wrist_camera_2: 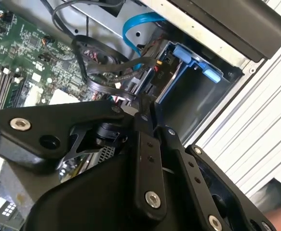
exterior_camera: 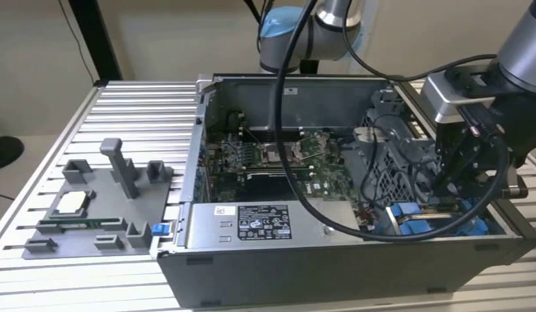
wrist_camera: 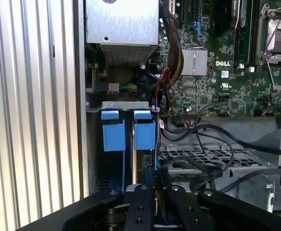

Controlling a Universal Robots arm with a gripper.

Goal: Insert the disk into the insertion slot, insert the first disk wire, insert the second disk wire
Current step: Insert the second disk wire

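In the first wrist view, the insertion slot lay just beside one end of the power supply box, inside the open computer case. The disk stood on edge in that slot in its blue carrier. Only its tab and a dark edge could be seen, at the end nearest the power supply box. A second blue tab stood touching or just beside it, equally near the box. The end effector hung over the slot on the side away from the power supply box, in line with the disk. In both wrist views its two linkage arms stood close together, so it read as clenched. Whether anything was gripped between the tips could not be determined. A bundle of coloured wires ran just beside the power supply box, and black cables lay farther from the box than the blue tabs. The motherboard sat just beside the box within the case. In the exterior view, a grey fixture tray rested on the slatted bench, well apart from the power supply box and outside the case wall.
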